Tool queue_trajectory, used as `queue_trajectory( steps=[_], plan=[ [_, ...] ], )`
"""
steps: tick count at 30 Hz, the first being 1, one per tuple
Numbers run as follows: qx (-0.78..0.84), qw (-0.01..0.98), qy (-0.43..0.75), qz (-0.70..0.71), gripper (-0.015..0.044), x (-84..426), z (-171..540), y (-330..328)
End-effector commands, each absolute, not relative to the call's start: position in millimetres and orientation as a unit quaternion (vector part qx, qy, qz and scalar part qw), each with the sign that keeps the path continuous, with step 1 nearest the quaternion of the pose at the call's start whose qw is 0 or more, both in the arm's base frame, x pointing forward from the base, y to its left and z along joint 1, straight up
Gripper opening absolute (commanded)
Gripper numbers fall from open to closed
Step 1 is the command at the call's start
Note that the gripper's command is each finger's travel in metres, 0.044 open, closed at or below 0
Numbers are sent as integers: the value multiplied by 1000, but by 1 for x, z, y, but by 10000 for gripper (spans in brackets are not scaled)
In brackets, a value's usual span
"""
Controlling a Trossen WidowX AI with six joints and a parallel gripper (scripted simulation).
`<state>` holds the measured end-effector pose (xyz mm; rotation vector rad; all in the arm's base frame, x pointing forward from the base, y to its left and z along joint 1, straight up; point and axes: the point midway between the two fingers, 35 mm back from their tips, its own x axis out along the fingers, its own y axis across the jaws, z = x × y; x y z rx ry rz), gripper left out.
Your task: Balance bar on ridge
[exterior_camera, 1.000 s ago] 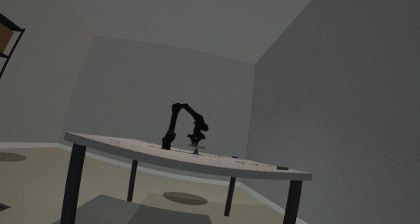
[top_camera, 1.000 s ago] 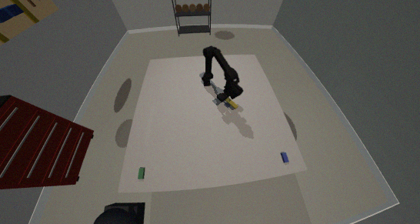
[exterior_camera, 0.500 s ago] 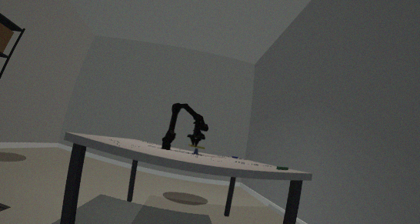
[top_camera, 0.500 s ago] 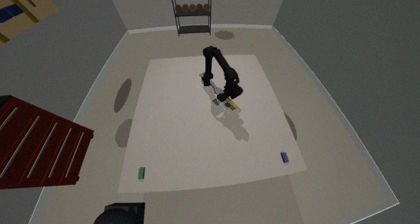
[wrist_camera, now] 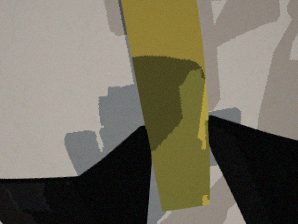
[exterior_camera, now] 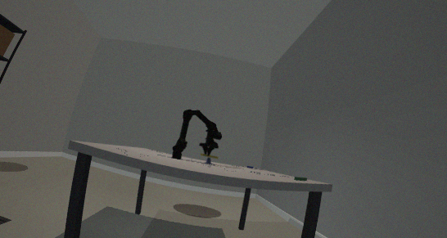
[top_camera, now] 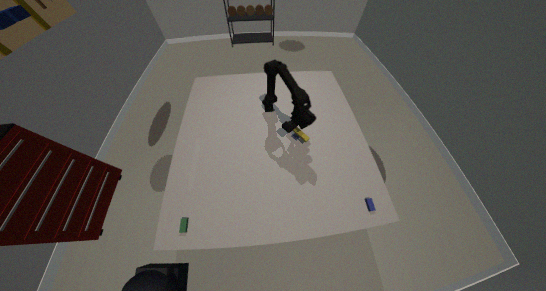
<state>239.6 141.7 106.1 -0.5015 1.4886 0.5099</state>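
Gripper [top_camera: 295, 128] [exterior_camera: 209, 153] [wrist_camera: 176, 128] is pinching the yellow bar [top_camera: 301, 135] [exterior_camera: 209, 155] [wrist_camera: 172, 100], one finger on each side of it. Bar is clear of the table [top_camera: 225, 183] [exterior_camera: 196, 175] [wrist_camera: 55, 90], right over the blue ridge [top_camera: 296, 137] [exterior_camera: 209, 161]; from the room I can't tell if the two touch or a sliver of gap is left. Looks close to level side-on. Likely in the last bit of lowering, release not yet done. Main risk: bar's middle off the ridge line, so it tips to the heavy end once let go and that end hits the table. Wrist view hides where the ridge sits under it, so centring is hard to judge. Second: opening while a gap remains, bar drops, bounces or rolls off. Third: pressing too far down, which could shove or topple the ridge. Fourth: fingers parting unevenly or one pad dragging, which would twist the bar or pull it sideways; a slanted retreat could do the same. Green block [top_camera: 184, 225] [exterior_camera: 300, 178] and blue block [top_camera: 370, 204] [exterior_camera: 250, 167] are well apart from it, so probably no snag there.
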Motion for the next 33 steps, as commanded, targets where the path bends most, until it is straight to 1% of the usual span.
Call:
queue_trajectory(
  steps=[1, 33],
  plan=[
    [-225, 678, 662, 228, 0, 240, 105, 142],
    [-225, 678, 662, 228, 0, 240, 103, 142]
  ],
)
